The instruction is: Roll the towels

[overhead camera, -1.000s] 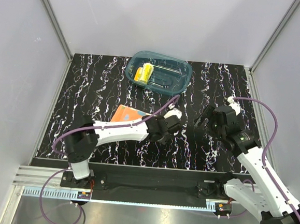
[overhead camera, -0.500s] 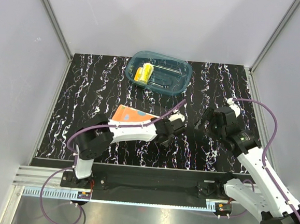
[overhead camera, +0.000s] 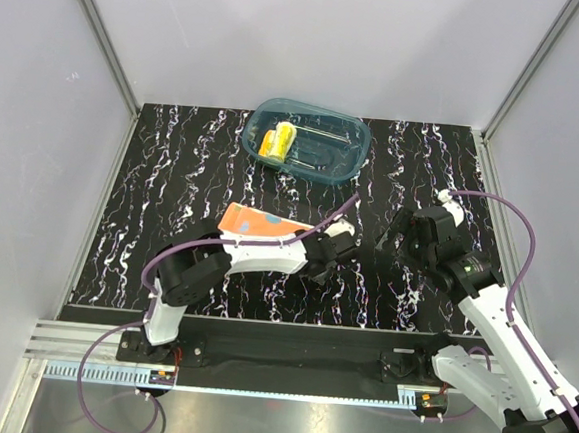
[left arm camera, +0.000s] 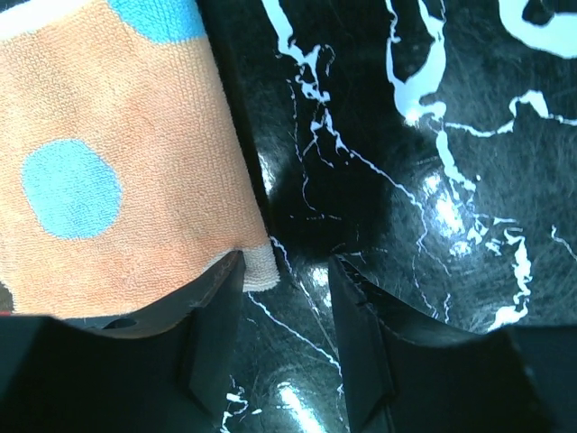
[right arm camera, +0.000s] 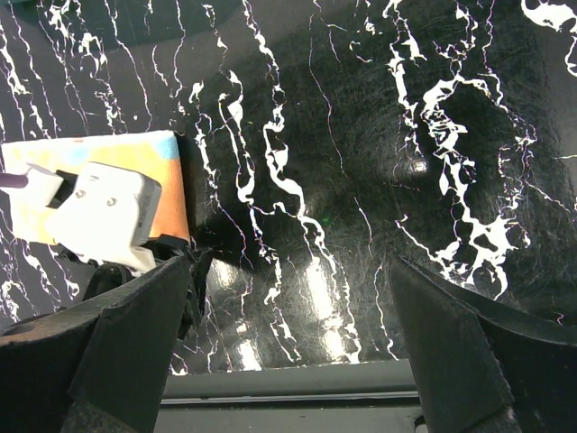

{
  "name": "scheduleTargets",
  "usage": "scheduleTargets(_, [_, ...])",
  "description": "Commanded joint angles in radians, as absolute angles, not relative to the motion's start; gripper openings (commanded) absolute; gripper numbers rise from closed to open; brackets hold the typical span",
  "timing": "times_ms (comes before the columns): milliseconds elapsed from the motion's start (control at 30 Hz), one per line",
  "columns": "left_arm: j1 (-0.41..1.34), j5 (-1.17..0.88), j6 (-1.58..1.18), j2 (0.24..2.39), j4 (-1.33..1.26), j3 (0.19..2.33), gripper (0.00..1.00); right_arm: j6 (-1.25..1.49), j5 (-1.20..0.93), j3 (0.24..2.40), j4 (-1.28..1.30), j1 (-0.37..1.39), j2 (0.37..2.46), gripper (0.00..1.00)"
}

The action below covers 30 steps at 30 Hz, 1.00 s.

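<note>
An orange towel (overhead camera: 252,221) with blue dots lies flat on the black marbled table (overhead camera: 171,187); it fills the upper left of the left wrist view (left arm camera: 126,180). My left gripper (overhead camera: 317,267) (left arm camera: 287,267) is low at the towel's pale near corner. It is open, its left finger (left arm camera: 212,316) rests against that corner, and the corner shows between the jaws. A rolled yellow towel (overhead camera: 276,140) lies in the teal tub (overhead camera: 351,131). My right gripper (overhead camera: 390,247) (right arm camera: 297,334) hovers wide open to the right, holding nothing; its view shows the orange towel (right arm camera: 167,180).
The teal tub stands at the back centre of the table. White walls with metal posts enclose the table on three sides. A purple cable (overhead camera: 320,211) arcs over the left wrist. The table's near edge (right arm camera: 297,397) runs just below the right gripper.
The left arm's elbow has swung rightward and its gripper has come down at the towel's near edge. The right arm and both towels have stayed put.
</note>
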State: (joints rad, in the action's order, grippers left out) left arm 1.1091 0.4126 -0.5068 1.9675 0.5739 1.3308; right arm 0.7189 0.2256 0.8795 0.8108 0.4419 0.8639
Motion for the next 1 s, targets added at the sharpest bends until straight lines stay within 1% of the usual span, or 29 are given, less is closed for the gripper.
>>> scheduleTargets(0, [1.091, 0.43, -0.538, 1.954, 0.522, 1.276, 0.45, 0.71, 0.236, 0.887, 0.807, 0.445, 0.867, 0.99])
scheduleTargets(33, [1.088, 0.426, -0.543, 1.947, 0.509, 1.258, 0.44, 0.71, 0.23, 0.888, 0.805, 0.443, 0.873, 1.0])
scheduleTargets(67, [1.086, 0.425, -0.543, 1.928, 0.488, 1.231, 0.4, 0.71, 0.221, 0.891, 0.802, 0.443, 0.876, 1.0])
scheduleTargets(133, [1.081, 0.42, -0.548, 1.913, 0.471, 1.201, 0.35, 0.712, 0.189, 0.897, 0.787, 0.443, 0.891, 1.0])
scheduleTargets(167, [1.08, 0.42, -0.548, 1.905, 0.463, 1.178, 0.27, 0.71, 0.178, 0.899, 0.782, 0.443, 0.897, 1.0])
scheduleTargets(233, [1.077, 0.416, -0.546, 1.887, 0.443, 1.163, 0.2, 0.715, 0.146, 0.903, 0.764, 0.445, 0.916, 1.0])
scheduleTargets(267, [1.077, 0.416, -0.545, 1.881, 0.436, 1.157, 0.15, 0.716, 0.132, 0.905, 0.755, 0.443, 0.925, 1.0])
scheduleTargets(467, [1.075, 0.411, -0.54, 1.833, 0.419, 1.123, 0.0, 0.724, 0.029, 0.913, 0.681, 0.443, 1.025, 1.0])
scheduleTargets(567, [1.075, 0.402, -0.537, 1.784, 0.404, 1.103, 0.0, 0.721, -0.102, 0.916, 0.612, 0.443, 1.124, 1.0])
scheduleTargets(600, [1.075, 0.393, -0.537, 1.77, 0.4, 1.097, 0.0, 0.726, -0.182, 0.917, 0.573, 0.443, 1.156, 1.0])
scheduleTargets(633, [1.074, 0.391, -0.538, 1.757, 0.397, 1.086, 0.0, 0.735, -0.216, 0.919, 0.551, 0.443, 1.211, 0.99])
scheduleTargets(800, [1.066, 0.364, -0.538, 1.674, 0.387, 1.066, 0.0, 0.817, -0.391, 0.893, 0.353, 0.443, 1.331, 0.95])
scheduleTargets(867, [1.063, 0.354, -0.538, 1.643, 0.38, 1.057, 0.0, 0.833, -0.442, 0.896, 0.275, 0.445, 1.409, 0.92])
scheduleTargets(967, [1.057, 0.344, -0.537, 1.617, 0.38, 1.051, 0.0, 0.854, -0.518, 0.913, 0.212, 0.445, 1.525, 0.84])
